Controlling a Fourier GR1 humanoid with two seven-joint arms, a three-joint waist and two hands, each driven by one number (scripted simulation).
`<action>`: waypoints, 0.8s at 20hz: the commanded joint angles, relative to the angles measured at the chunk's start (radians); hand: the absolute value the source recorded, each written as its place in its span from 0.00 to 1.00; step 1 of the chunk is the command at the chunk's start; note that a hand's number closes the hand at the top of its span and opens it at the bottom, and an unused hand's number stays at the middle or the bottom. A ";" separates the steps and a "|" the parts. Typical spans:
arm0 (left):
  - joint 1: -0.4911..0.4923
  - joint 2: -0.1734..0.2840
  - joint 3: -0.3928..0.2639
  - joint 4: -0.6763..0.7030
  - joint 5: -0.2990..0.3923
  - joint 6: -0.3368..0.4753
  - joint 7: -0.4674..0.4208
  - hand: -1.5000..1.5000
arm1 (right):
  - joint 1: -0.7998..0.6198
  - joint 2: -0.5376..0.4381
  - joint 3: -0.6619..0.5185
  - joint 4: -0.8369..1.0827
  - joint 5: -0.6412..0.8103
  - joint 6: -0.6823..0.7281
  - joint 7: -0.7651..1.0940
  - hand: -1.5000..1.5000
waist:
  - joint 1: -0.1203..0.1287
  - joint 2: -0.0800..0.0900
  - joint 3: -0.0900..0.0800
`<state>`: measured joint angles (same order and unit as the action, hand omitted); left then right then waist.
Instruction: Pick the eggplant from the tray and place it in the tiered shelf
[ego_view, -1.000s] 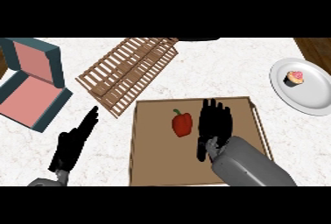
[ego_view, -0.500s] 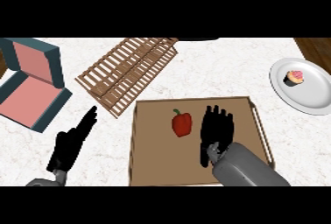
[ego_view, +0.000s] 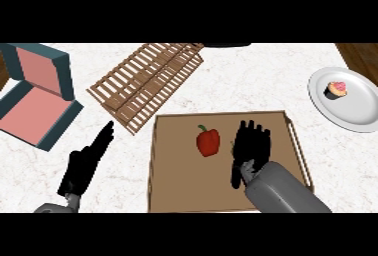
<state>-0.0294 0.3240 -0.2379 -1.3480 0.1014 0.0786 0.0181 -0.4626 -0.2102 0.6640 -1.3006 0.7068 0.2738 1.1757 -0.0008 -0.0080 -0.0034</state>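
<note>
- At the counter's left edge I note a teal hinged box with a pink lining (ego_view: 37, 95), lid up; it plays no part in this job.
- My left hand (ego_view: 85, 165) rests on the white marbled counter (ego_view: 251, 80) just off the tray's left edge, fingers straight and relaxed, holding nothing.
- The slatted wooden tiered shelf (ego_view: 148, 82) lies toward the counter's far edge, just beyond the tray's far left corner. It is the destination and holds nothing I can see.
- The flat brown wooden tray (ego_view: 177, 190) carries a red, pepper-shaped vegetable with a green stem (ego_view: 208, 142), left of centre. It is not the task's eggplant; that is under my right hand.
- My right hand (ego_view: 249, 147) sits over the tray just right of the vegetable, fingers extended and spread, not around it.
- Judgement: this is the reach step, grasp not yet made. Next, the right hand must curl round the eggplant beneath it.
- At the counter's right edge, a white round plate (ego_view: 354, 105) bears a small pink-topped cupcake (ego_view: 337, 90).
</note>
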 joint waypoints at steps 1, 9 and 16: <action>-0.018 -0.003 0.016 0.010 0.009 -0.018 0.016 0.50 | -0.003 0.023 -0.020 0.057 0.032 0.074 0.147 0.00 | 0.001 0.008 0.003; -0.069 -0.008 0.050 0.019 -0.008 -0.026 0.048 0.50 | 0.050 0.096 -0.003 0.078 0.134 0.041 0.024 1.00 | 0.000 0.008 0.003; 0.033 -0.022 0.037 -0.017 -0.029 -0.045 -0.007 0.50 | 0.012 0.077 -0.063 0.089 0.248 0.042 -0.025 1.00 | 0.005 0.007 0.003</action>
<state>-0.0184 0.3000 -0.2089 -1.3563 0.0721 0.0520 0.0233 -0.4533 -0.1436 0.5871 -1.2454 0.8816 0.3081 1.0653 0.0027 -0.0150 -0.0090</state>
